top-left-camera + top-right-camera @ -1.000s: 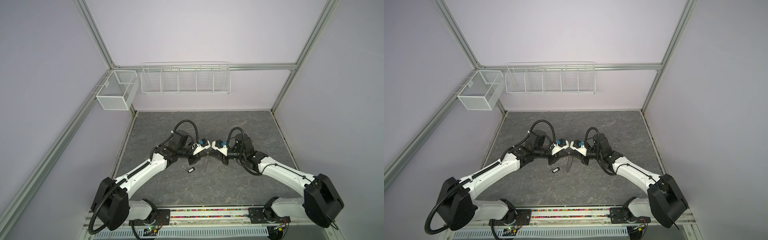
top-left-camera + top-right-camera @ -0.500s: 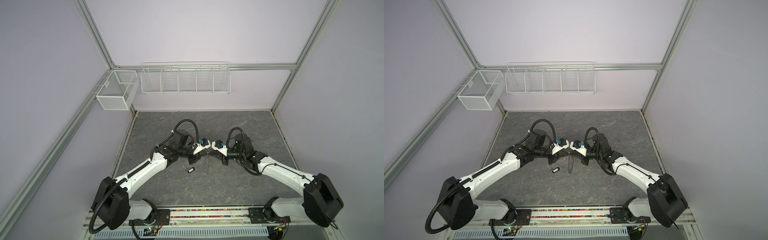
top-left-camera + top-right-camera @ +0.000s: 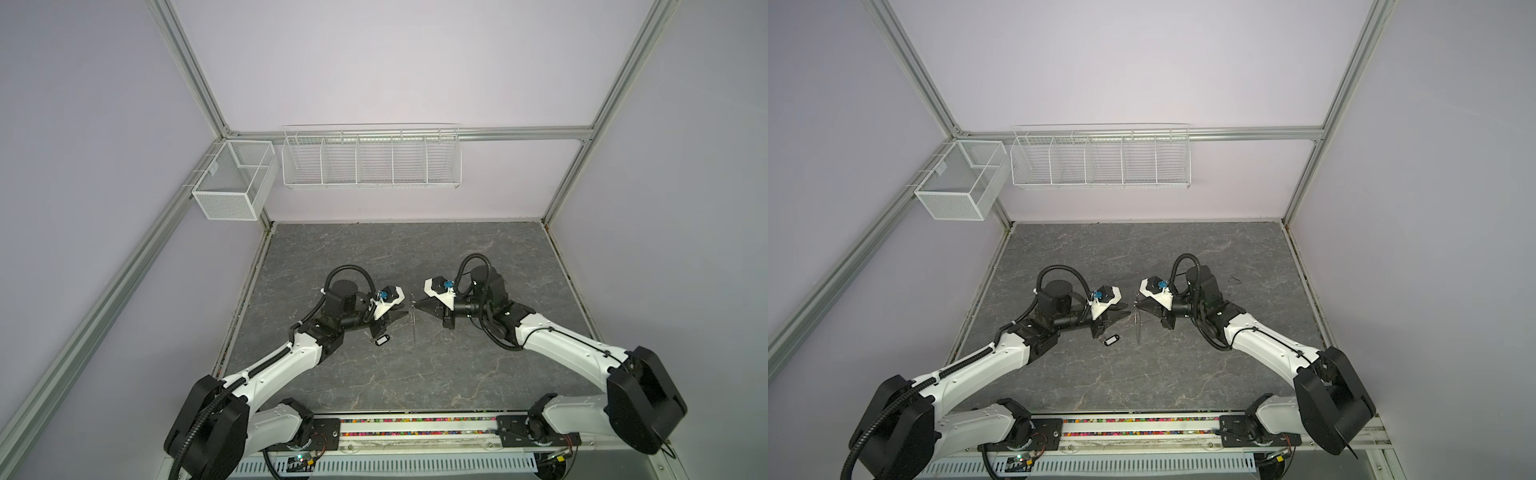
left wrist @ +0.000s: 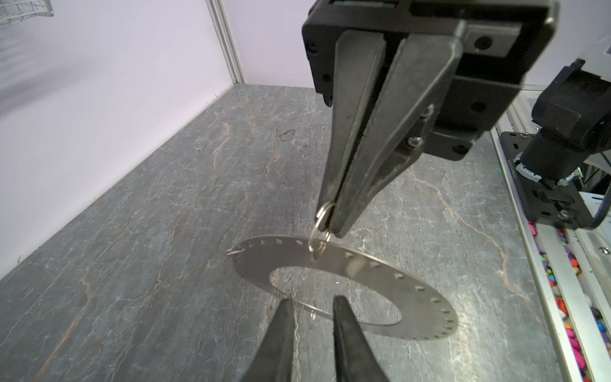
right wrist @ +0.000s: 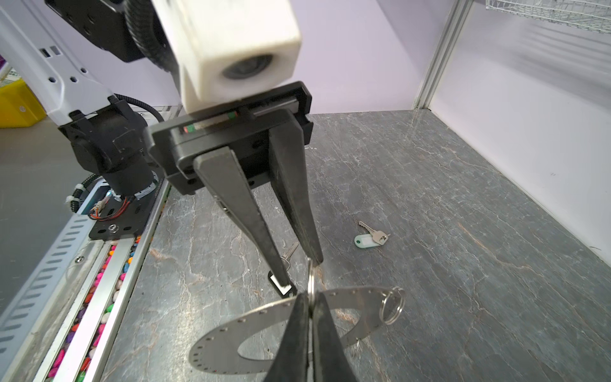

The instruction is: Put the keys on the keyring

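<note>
Grey tabletop (image 3: 374,257): marbled slab on which both arms work.
White-tag key (image 5: 372,236): laid flat on the tabletop to the right of the left pincer as seen from the right wrist, well apart from the keyring and not threaded on it.
Black-tag key (image 3: 382,341): laid flat on the tabletop just beside and below the left pincer's tips, partly hidden behind one finger in the right wrist view, loose from the keyring.
Left pincer (image 4: 312,299): fingers parted by a small gap. Nothing is clamped; the near edge of the keyring is seen running past the gap between the tips.
Keyring (image 4: 261,261): flat grey metal disc with a large central hole and small holes round its rim. It is hung upright between the two pincers and seen edge-on in both top views. Its lower edge hangs clear of the tabletop.
Small split ring (image 4: 322,216): attached at the keyring's rim and pinched at its upper part.
Second split ring (image 5: 391,306): hung through another rim hole, untouched.
Right pincer (image 5: 310,299): closed tight on the small split ring, by which the keyring is carried.
</note>
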Available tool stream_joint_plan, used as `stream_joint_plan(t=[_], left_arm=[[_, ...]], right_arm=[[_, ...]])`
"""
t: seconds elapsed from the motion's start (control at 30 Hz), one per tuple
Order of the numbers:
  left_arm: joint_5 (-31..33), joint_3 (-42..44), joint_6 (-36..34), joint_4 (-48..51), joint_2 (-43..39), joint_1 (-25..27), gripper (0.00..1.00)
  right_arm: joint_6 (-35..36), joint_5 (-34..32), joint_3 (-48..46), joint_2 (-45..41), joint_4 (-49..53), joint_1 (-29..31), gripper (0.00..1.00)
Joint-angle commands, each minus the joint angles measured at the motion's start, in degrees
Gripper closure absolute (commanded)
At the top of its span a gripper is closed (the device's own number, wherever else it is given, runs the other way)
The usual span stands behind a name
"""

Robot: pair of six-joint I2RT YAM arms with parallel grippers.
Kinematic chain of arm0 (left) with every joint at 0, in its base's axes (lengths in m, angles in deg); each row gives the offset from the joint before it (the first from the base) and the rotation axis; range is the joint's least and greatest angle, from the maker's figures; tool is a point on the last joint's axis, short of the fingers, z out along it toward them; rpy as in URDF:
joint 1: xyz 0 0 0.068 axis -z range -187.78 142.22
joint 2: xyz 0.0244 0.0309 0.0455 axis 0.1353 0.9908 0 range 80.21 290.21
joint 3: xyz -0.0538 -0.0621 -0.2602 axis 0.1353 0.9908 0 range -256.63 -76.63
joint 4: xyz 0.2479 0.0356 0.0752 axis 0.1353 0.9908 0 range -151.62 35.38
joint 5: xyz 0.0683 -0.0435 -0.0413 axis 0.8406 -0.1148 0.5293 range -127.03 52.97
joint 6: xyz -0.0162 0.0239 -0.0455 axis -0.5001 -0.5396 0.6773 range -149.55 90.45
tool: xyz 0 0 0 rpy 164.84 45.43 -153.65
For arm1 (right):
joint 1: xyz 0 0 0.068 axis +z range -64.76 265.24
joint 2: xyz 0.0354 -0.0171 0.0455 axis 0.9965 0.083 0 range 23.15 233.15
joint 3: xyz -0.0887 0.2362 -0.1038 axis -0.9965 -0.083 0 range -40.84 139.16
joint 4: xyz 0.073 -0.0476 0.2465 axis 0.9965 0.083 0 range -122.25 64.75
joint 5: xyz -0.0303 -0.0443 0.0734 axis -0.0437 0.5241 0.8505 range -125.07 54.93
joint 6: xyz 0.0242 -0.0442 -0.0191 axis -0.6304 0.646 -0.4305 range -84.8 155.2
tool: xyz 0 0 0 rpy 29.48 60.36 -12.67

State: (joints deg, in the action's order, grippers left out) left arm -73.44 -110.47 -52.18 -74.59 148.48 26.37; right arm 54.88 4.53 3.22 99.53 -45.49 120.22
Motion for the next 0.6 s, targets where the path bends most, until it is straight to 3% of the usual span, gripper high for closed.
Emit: stream_joint_plan(t=[0.0, 0.2, 0.57], left_arm=[[-2.65, 0.64, 2.64, -10.40, -0.21, -0.16, 0.79], [-4.99, 2.20, 5.37, -16.52, 1.09, -0.21, 0.81], [-7.19, 1.76, 6.31, -18.40, 2.56, -0.17, 0.89]], right_arm=[[0.19, 3.68, 2.21, 0.26, 0.85, 0.09, 0.92], [0.98, 4.31, 3.53, 0.19, 3.09, 0.10, 0.92], [1.13, 4.68, 3.76, 0.11, 3.55, 0.11, 0.92]])
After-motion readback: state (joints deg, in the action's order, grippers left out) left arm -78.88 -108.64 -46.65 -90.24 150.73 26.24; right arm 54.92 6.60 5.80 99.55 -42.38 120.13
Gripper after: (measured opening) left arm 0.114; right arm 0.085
